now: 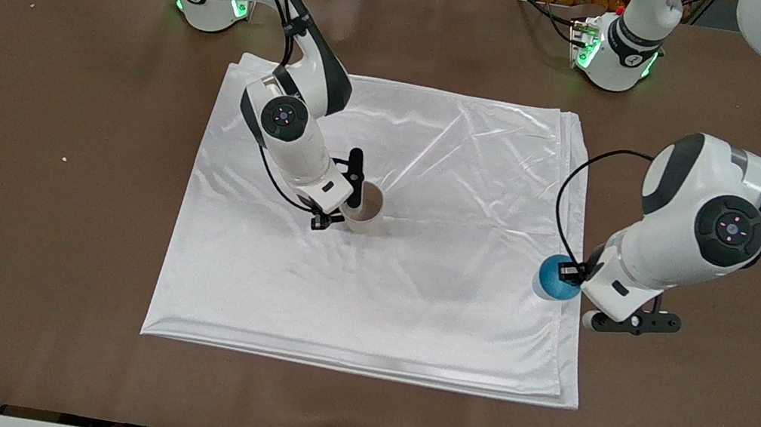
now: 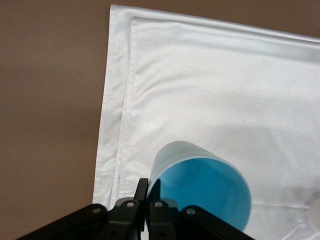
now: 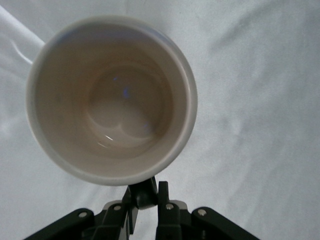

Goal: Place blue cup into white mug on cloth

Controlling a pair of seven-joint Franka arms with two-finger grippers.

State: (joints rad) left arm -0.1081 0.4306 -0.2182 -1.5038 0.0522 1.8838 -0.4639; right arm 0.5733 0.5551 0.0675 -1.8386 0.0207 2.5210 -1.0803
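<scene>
Cups (image 1: 556, 278) in claws, well apart.

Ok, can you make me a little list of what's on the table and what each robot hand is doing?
blue cup: upright, empty, at the cloth's edge toward the left arm's end
white mug: upright, empty, just above the cloth's middle
cloth: white, spread flat on the brown table
left hand: shut on the blue cup's rim
right hand: shut on the white mug's handle
cup in mug: not yet
</scene>
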